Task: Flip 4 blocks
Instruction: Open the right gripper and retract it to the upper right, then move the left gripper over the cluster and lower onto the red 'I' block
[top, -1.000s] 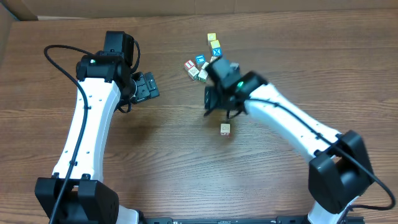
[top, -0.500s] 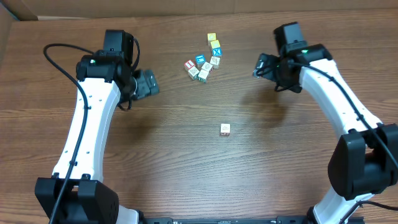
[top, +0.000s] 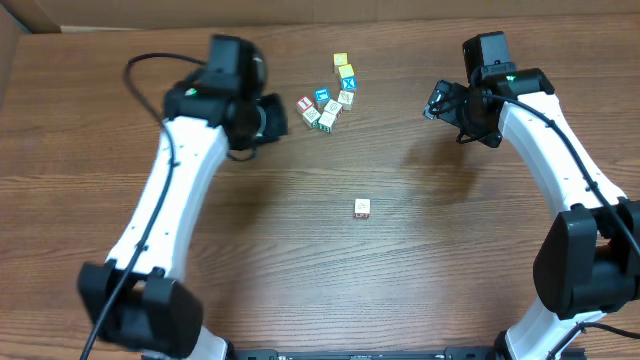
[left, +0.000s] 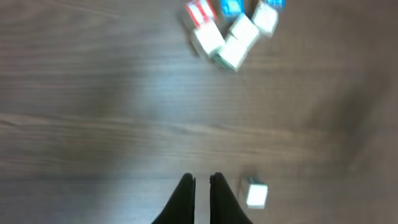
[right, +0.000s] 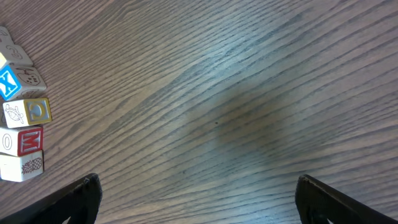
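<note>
The wooden table (top: 300, 280) fills the overhead view, grain running left to right. The left arm (top: 165, 210), white with black joints, rises from the lower left corner to the upper centre-left. The right arm (top: 560, 170) rises from the lower right corner to the upper right.

The left gripper (top: 272, 118) hangs over bare wood just left of the cluster. In its blurred wrist view, its two dark fingers (left: 185, 193) are pressed together at bottom centre with nothing between them. The right gripper (top: 436, 100) sits well to the right of the cluster. In its wrist view, its fingers (right: 78, 200) stand spread to the two lower corners, holding nothing.

The cluster of blocks (top: 328, 96) lies at upper centre of the overhead view. Yellow- and blue-faced cubes sit toward the top, a red-faced block (top: 305, 104) is at the left edge, and pale ones lie beside it. The lone block (top: 362, 208), pale with red marking, sits apart near frame centre, below the cluster.
</note>
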